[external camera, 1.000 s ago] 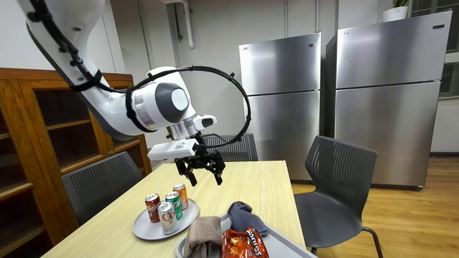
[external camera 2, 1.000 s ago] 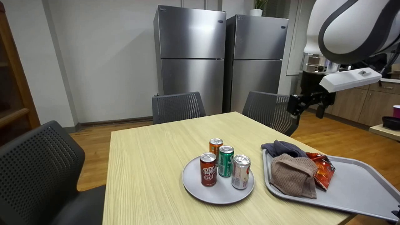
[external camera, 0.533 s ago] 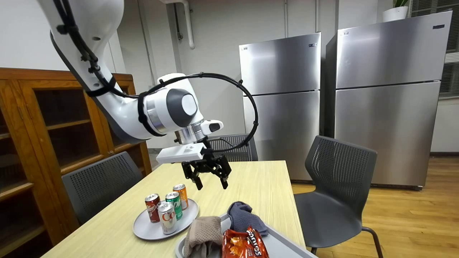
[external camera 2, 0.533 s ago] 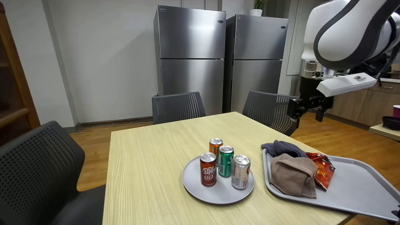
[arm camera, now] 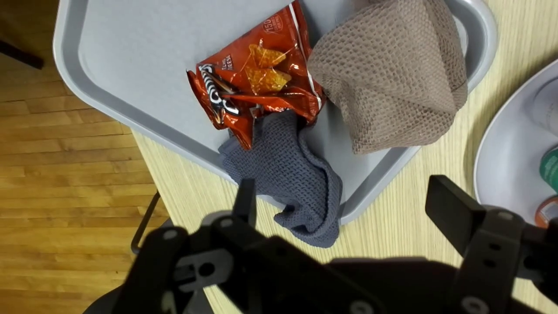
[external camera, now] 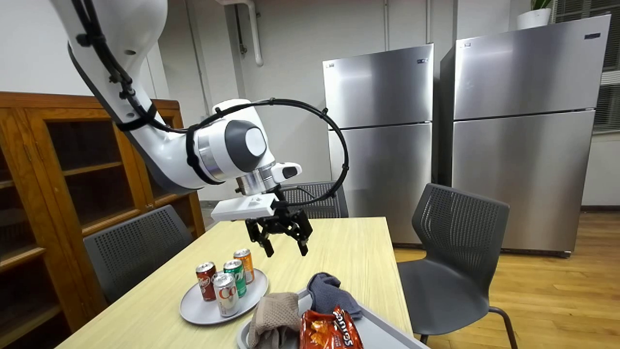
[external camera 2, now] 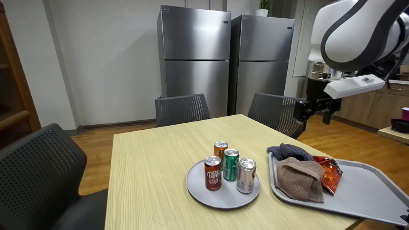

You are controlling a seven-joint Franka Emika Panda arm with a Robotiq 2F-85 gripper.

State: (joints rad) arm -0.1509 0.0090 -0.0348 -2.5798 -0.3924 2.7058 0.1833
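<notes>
Blue-grey waffle-weave cloth (arm camera: 285,168) drapes over the far corner of the tray (arm camera: 144,48) in both exterior views, red tortilla-chip bag (arm camera: 268,72) against it. Your gripper (external camera: 286,250) hovers above, jaws wide apart, holding nothing. If you descend, centre on the cloth first; avoid tray rim and bag.

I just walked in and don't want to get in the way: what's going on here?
A robot arm hangs over the table, its pincer open, empty and touching nothing. Nearby, a dark blue cloth hangs over a corner of the gray tray, where a tan cloth and a red chip bag also lie. Four soda cans stand on a round plate beside the tray.
</notes>
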